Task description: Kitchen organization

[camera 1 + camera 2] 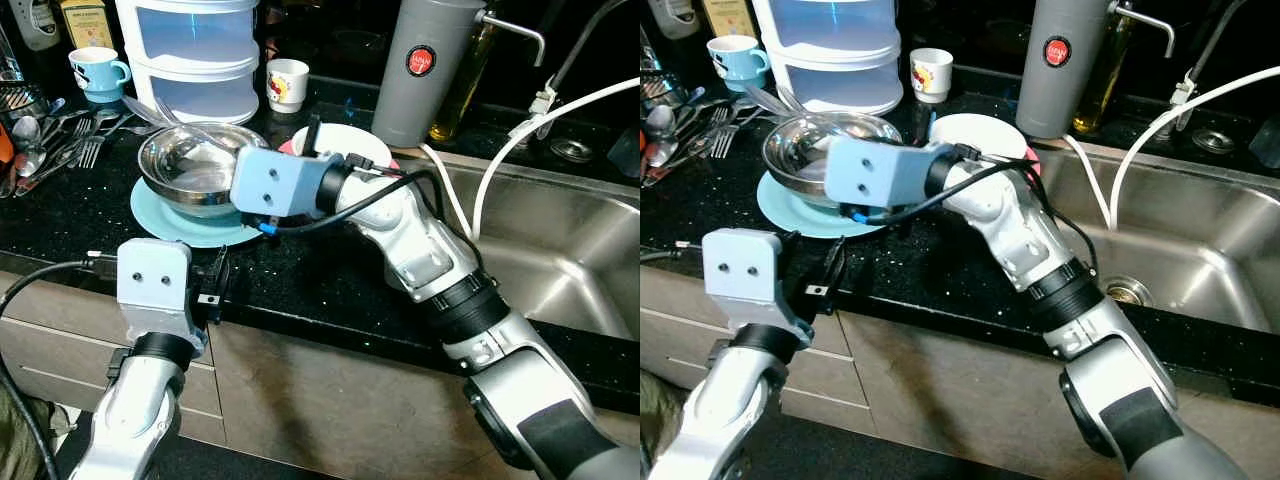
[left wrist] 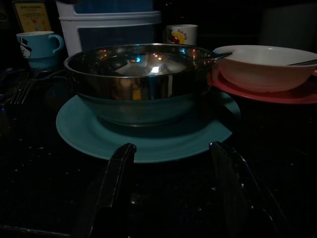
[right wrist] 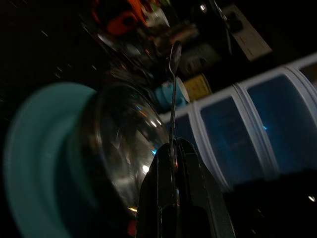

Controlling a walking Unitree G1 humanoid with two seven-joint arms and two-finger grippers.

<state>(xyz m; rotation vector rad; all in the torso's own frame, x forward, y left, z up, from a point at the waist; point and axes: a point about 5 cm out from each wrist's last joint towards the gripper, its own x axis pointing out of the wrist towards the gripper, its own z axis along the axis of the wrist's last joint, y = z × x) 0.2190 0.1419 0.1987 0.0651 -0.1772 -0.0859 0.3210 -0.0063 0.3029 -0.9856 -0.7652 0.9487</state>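
Note:
A steel bowl [image 1: 190, 172] sits on a teal plate [image 1: 170, 228] on the black counter. My right gripper [image 3: 173, 145] reaches over the bowl, shut on the thin handle of a metal utensil [image 3: 172, 94] that sticks out past the bowl's rim. In the eye views its blue wrist housing hides its fingers. My left gripper [image 2: 173, 163] stands open at the counter's front edge, pointing at the teal plate with nothing between its fingers. To the right of the steel bowl is a white bowl [image 1: 345, 145] on a red plate [image 2: 277, 95].
Loose cutlery [image 1: 60, 140] lies at the far left. A blue mug [image 1: 97, 70], a white stacked container [image 1: 200, 50] and a small white cup [image 1: 287, 84] line the back. A grey flask [image 1: 425, 70] stands beside the steel sink [image 1: 560, 250] with white hoses.

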